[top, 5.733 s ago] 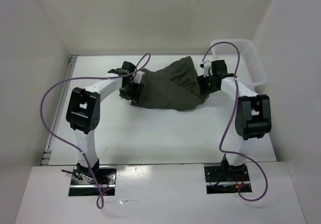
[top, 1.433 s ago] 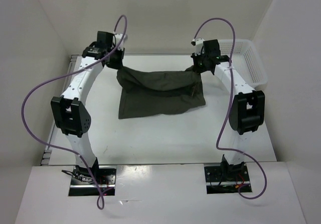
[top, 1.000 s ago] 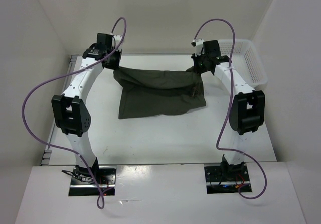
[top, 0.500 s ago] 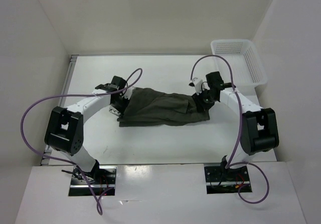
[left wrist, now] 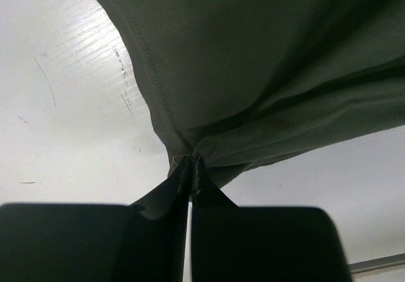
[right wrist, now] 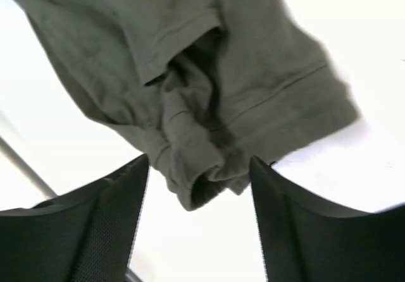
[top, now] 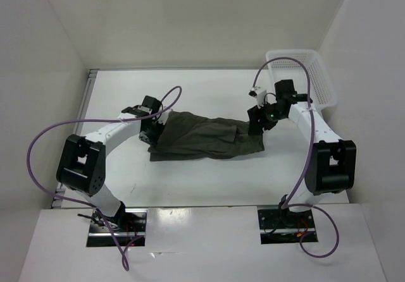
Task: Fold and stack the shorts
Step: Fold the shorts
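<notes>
While the shorts (top: 205,136) lie half-folded on the surface (top: 190,181), left fingers (left wrist: 180,182) clench their left corner; right fingers (right wrist: 120,212) hang spread, seemingly empty, above their right end. Next, likely: crosswise fold.

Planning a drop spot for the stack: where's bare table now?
Bare: the near strip of table between the shorts and the arm bases, and the far strip between the shorts and the back wall, left of the basket. Crowded: the middle band, with the left gripper shut on the shorts' left end and the right gripper open over the right end.
</notes>
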Controlling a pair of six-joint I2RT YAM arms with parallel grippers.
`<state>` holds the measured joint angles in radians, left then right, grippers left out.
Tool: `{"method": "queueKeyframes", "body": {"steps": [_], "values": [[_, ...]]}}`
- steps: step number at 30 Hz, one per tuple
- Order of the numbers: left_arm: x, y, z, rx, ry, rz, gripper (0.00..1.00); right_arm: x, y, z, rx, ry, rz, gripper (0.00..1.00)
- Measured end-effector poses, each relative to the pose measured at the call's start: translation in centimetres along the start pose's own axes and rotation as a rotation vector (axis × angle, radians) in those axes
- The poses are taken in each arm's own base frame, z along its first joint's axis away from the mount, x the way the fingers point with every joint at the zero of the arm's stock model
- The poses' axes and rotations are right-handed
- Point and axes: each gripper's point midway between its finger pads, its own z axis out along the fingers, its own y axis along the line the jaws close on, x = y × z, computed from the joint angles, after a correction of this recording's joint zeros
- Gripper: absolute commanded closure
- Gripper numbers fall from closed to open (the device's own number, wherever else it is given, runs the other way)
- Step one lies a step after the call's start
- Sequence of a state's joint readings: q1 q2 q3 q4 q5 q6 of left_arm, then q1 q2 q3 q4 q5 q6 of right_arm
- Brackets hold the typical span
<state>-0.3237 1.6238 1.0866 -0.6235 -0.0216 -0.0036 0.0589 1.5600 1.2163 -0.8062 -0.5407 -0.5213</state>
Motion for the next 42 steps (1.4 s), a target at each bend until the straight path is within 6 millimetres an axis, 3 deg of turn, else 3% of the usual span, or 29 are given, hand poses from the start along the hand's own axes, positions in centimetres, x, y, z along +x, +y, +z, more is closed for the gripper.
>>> {"method": "queueKeyframes", "body": {"steps": [3,9,11,12,14,15,21,22,24,26,28,29,31,33,35,39,42], "values": [[0.0,0.0,0.0,0.0,0.001,0.0,1.0,1.1,0.7,0.5,-0.027,0.025,0.042,0.46],[0.0,0.0,-0.1,0.0,0.003,0.0,1.0,2.5,1.3,0.7,-0.048,0.069,0.085,0.55],[-0.2,0.0,-0.2,0.0,-0.002,0.0,1.0,2.6,1.4,0.8,-0.052,0.072,0.091,0.64],[-0.3,0.0,-0.3,-0.001,-0.005,0.0,1.0,2.6,1.5,0.8,-0.053,0.073,0.096,0.74],[-0.6,0.0,-0.4,-0.001,-0.012,0.0,1.0,2.9,1.5,1.2,-0.054,0.081,0.112,0.86],[-0.8,0.1,-0.5,-0.002,-0.015,0.0,1.0,2.9,1.4,1.4,-0.052,0.084,0.121,0.98],[-3.1,1.1,-1.1,-0.045,-0.049,-0.005,1.0,2.2,0.6,2.6,-0.043,0.1,0.184,1.0],[-4.4,1.5,-1.3,-0.058,-0.066,-0.01,1.0,1.0,0.1,2.5,-0.037,0.085,0.184,1.0],[-8.9,3.1,-2.5,-0.086,-0.137,-0.035,1.0,-3.4,-1.4,1.5,-0.004,-0.001,0.177,1.0],[-15.5,5.6,-5.0,-0.128,-0.273,-0.07,1.0,-9.6,-3.2,-0.5,0.042,-0.145,0.142,1.0],[-22.3,8.6,-8.7,-0.182,-0.469,-0.108,1.0,-14.7,-4.8,-3.2,0.096,-0.299,0.113,1.0],[-24.9,9.7,-11.0,-0.206,-0.561,-0.121,1.0,-16.3,-5.4,-4.4,0.12,-0.355,0.107,1.0],[-26.8,10.9,-13.6,-0.237,-0.654,-0.137,1.0,-17.5,-6.5,-5.6,0.152,-0.412,0.099,1.0],[-26.1,9.9,-13.8,-0.233,-0.657,-0.125,1.0,-16.0,-7.3,-4.7,0.165,-0.394,0.118,1.0],[-24.0,7.7,-11.7,-0.202,-0.59,-0.094,1.0,-12.7,-7.3,-2.5,0.15,-0.317,0.158,1.0],[-15.4,3.4,-4.3,-0.131,-0.321,-0.024,1.0,-5.4,-6.0,1.4,0.096,-0.147,0.225,1.0],[-8.2,2.4,-0.8,-0.113,-0.124,-0.004,1.0,-2.3,-5.2,2.2,0.079,-0.083,0.228,1.0]]}}
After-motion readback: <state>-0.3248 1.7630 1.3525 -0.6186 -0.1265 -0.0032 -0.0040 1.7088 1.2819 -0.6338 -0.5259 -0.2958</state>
